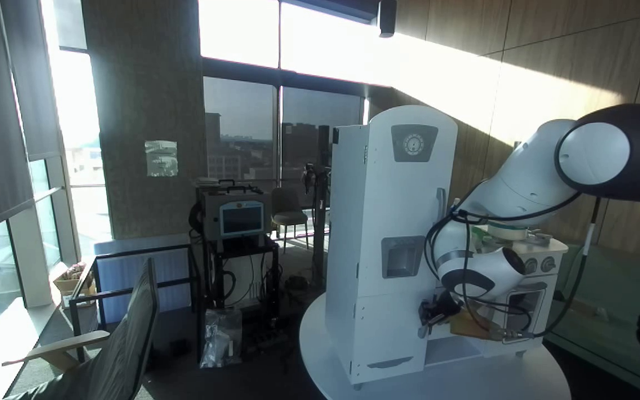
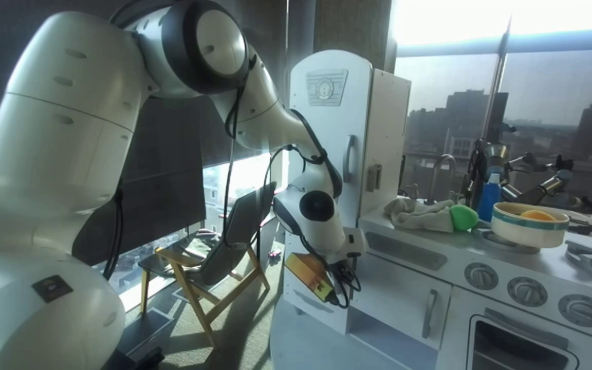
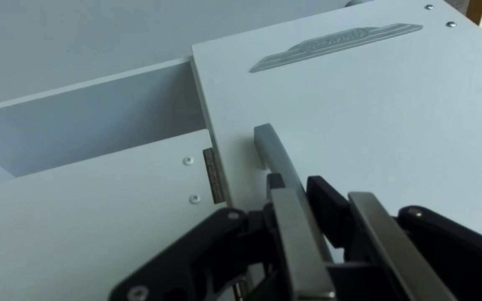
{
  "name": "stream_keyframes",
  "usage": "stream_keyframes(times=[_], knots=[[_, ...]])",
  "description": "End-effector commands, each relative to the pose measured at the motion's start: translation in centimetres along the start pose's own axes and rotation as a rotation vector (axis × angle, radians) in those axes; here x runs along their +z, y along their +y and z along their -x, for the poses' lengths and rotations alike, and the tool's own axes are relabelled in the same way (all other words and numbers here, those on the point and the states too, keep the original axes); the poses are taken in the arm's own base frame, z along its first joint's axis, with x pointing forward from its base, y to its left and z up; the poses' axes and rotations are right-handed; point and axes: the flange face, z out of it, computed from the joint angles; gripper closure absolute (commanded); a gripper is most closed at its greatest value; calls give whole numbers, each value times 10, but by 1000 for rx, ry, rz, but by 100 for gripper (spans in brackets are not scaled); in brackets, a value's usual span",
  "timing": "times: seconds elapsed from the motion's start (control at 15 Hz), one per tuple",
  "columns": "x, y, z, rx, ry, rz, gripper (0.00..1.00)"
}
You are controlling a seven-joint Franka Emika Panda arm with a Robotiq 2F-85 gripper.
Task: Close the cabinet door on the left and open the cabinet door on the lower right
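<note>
In wrist view we've got the fingers (image 3: 299, 238) clamped round the handle (image 3: 278, 154) of the lower fridge door (image 3: 370, 125), bottom ctr of frame, one finger each side. That door fills the R half & looks shut, silver emblem (image 3: 337, 47) near top; the hinged cabinet door (image 3: 86, 217), also shut, takes the lower L, w/ an open shelf (image 3: 111, 129) above it in frame. In an exterior view we see the arm (image 1: 520, 178) extend from the R edge to the white fridge (image 1: 398, 205), R of ctr. In an exterior view we find the cabinet door again, R of bottom ctr, w/ its gray pull (image 2: 429, 313); knobs (image 2: 527, 291) & oven window (image 2: 514, 349) are at lower R. On the worktop (image 2: 548, 261), R side, we spot a cream bowl (image 2: 527, 234) w/ orange thing (image 2: 537, 215) inside, blue bottle (image 2: 489, 200) near it.
</note>
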Motion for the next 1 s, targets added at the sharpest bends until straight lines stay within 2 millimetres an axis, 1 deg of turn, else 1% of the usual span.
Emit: stream_keyframes(times=[0.0,0.27,0.6,0.67,0.73,0.8,0.87,0.93], knots=[[-5,9,4,-16,7,21,93],[-8,11,10,-17,-10,45,93],[-22,16,24,-24,-35,75,93],[-26,17,25,-24,-33,78,94],[-28,17,28,-24,-42,84,88],[-29,16,30,-20,-47,89,55],[-31,16,33,-26,-56,98,54],[-33,18,39,-30,-74,117,47]])
